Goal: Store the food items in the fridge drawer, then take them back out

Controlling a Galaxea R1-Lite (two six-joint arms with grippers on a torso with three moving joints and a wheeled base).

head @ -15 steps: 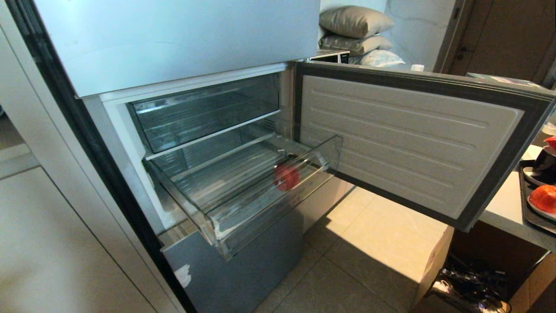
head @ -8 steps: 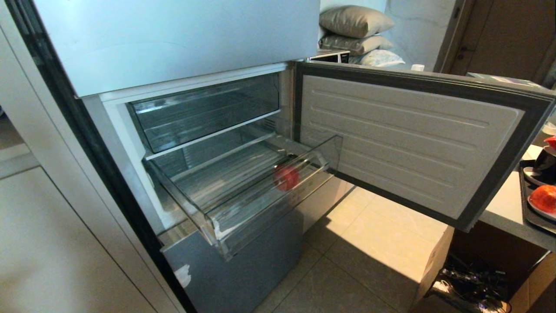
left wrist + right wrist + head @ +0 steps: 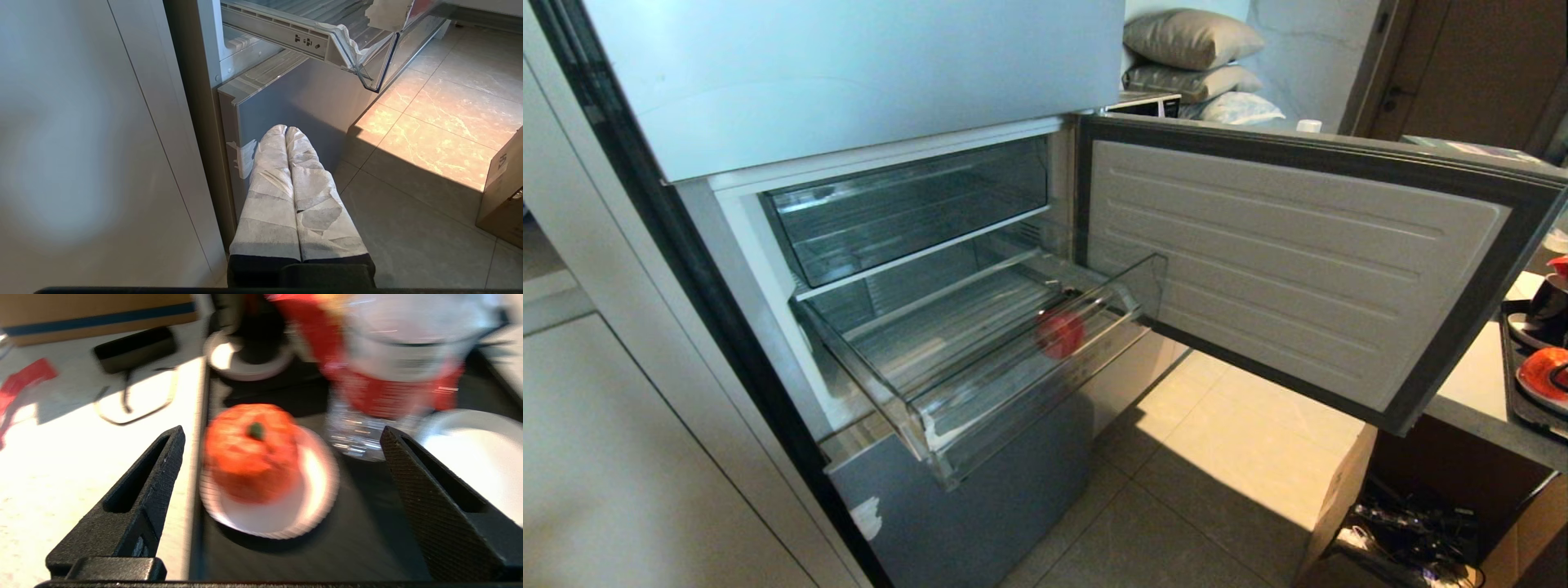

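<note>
Right gripper (image 3: 282,435) has spread wide over the plated fruit (image 3: 251,451).

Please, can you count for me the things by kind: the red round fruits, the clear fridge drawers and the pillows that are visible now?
Red round fruits: 2, one in the pulled-out drawer, one on a white plate
Clear fridge drawers: 2, pulled-out and upper
Pillows: 3
Total: 7

Wide-open right claw (image 3: 282,437) above orange-red fruit (image 3: 251,451) on white saucer (image 3: 318,498), black tray (image 3: 367,539).
</note>
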